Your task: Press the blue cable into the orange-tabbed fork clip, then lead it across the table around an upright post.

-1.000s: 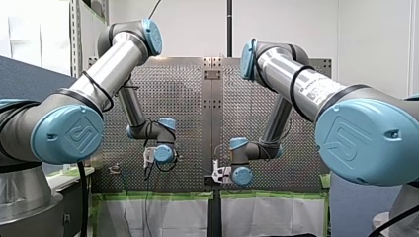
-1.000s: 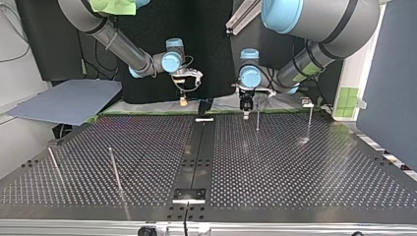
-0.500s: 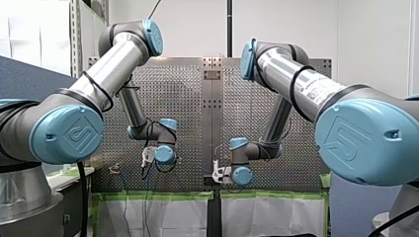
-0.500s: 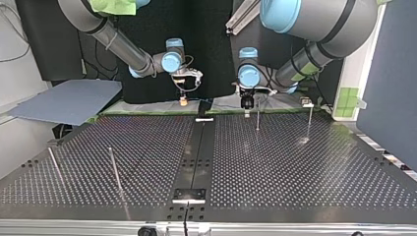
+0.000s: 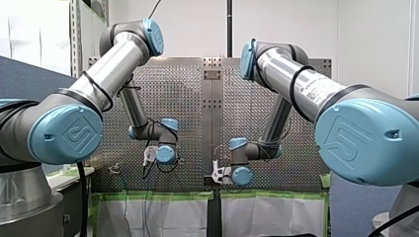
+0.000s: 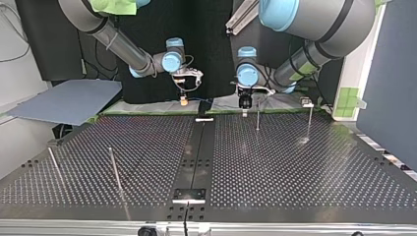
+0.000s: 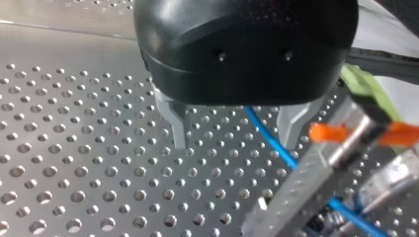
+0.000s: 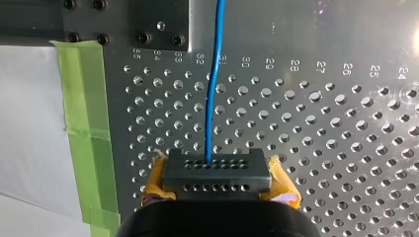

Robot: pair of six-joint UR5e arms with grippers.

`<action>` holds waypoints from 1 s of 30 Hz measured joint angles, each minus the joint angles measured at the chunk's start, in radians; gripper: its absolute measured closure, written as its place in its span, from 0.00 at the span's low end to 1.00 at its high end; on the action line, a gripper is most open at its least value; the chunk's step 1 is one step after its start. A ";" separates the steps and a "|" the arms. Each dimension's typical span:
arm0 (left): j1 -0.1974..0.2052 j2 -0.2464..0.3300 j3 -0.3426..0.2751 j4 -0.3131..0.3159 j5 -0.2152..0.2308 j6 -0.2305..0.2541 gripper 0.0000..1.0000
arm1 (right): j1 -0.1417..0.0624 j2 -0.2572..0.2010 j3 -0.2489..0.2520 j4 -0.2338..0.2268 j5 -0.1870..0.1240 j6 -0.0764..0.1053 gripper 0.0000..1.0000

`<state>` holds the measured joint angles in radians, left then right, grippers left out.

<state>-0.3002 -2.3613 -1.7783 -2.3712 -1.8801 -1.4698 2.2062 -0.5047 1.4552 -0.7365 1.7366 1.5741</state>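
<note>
My right gripper (image 8: 217, 170) pinches a dark holed block, with the blue cable (image 8: 216, 84) coming out of it, between its yellow pads (image 8: 282, 181). The cable runs straight ahead of it over the holed desk (image 8: 321, 123), and a strip of green tape (image 8: 86, 138) lies beside it along the desk's edge.

My left gripper (image 7: 234, 131) hangs just above the desk, its metal fingers (image 7: 174, 121) spread with nothing between them. The cable comes out from behind the gripper, near one finger, and passes behind the clip (image 7: 296, 192), below its orange tab (image 7: 336, 132). I cannot tell whether it sits in the fork.

In the top view both grippers are at the upper middle of the frame, over the desk's far edge. Two thin posts (image 6: 257, 118) stand right of centre there, and two more stand at the lower left.
</note>
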 joint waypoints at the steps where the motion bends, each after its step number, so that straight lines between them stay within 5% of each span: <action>1: -0.001 0.000 0.000 0.001 -0.001 0.001 0.57 | 0.000 0.000 0.000 0.000 0.000 0.000 1.00; 3: -0.003 0.000 0.000 0.003 -0.005 0.001 0.85 | 0.000 0.000 0.000 0.000 0.000 0.000 1.00; 4: -0.005 0.000 0.000 0.003 -0.007 0.001 0.85 | 0.000 0.000 0.000 0.000 0.000 0.000 1.00; 5: -0.005 0.000 0.000 0.003 -0.009 0.001 1.00 | 0.000 0.000 0.000 0.000 0.000 0.000 1.00; 30: -0.011 0.002 0.001 -0.017 -0.006 -0.039 1.00 | -0.003 0.002 0.000 0.007 0.003 -0.007 1.00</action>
<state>-0.3110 -2.3595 -1.7769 -2.3885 -1.8858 -1.5089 2.2029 -0.5031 1.4551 -0.7299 1.7392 1.5672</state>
